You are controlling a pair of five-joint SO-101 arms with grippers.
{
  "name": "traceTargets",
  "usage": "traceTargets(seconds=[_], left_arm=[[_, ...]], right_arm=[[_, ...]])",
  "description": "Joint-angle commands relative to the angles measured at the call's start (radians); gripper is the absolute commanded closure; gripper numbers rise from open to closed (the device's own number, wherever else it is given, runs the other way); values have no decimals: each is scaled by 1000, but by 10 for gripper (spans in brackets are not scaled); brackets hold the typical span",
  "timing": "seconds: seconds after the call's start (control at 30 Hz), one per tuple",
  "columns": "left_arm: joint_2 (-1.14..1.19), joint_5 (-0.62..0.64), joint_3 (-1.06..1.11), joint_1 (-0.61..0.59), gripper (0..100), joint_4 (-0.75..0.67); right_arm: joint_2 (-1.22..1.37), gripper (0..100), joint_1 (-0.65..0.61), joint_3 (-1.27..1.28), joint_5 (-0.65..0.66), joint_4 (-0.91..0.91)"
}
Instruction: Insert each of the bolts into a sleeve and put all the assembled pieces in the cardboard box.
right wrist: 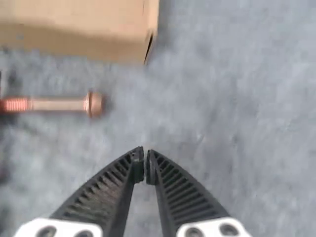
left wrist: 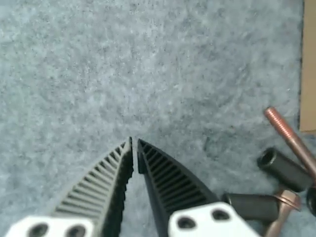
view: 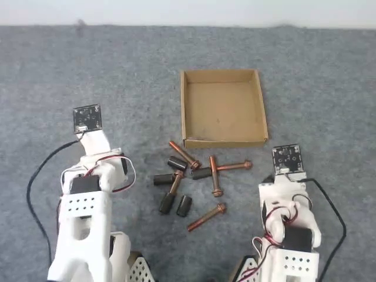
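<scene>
My left gripper (left wrist: 134,143) and right gripper (right wrist: 144,153) are both pinched closed on nothing, moving at about 9 and 3 o'clock of the bolts (view: 215,176).

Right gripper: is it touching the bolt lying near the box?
Apart. The right wrist view shows bare carpet between the right gripper and the bolt.

The cardboard box (view: 223,142) stands at the far middle of the table (view: 59,70). The bolts (view: 215,176) and sleeves (view: 177,164) lie in one loose cluster just before its near wall, all outside it. The left gripper (left wrist: 134,143) is left of the cluster; the right gripper (right wrist: 144,153) is right of it, near the box's near right corner.
</scene>
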Motion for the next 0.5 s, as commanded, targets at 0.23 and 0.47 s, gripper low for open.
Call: traceTargets(seconds=[0.23,0.47], left_arm=[[5,15,-16,-89,864,-81],[6,15,-13,-91,863,-86]], right_arm=[[2,993,-243,-138,49,-173],[140,993,-415,-253,29,-186]])
